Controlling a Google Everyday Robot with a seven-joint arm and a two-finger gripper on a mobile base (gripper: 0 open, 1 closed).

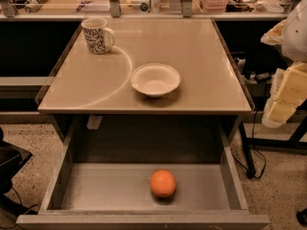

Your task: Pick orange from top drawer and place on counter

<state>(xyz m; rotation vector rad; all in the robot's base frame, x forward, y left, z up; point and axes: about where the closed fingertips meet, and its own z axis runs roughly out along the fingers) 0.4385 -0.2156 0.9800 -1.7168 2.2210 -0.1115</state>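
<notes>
The orange (163, 183) lies on the flat grey floor of the top drawer (96, 190), a little right of the middle and near the front. The drawer is pulled out wide below the counter's front edge. The counter (201, 47) is a glossy beige tabletop above it. My gripper (284, 102) shows at the right edge of the camera view as pale yellow-white blocks. It hangs off the counter's right side, well above and to the right of the orange, touching nothing.
A white bowl (155, 79) stands near the counter's front middle. A patterned mug (98, 34) stands at its back left. A cluttered shelf with metal posts (144, 4) runs behind. Cables and a stand leg (249, 157) are on the floor at the right.
</notes>
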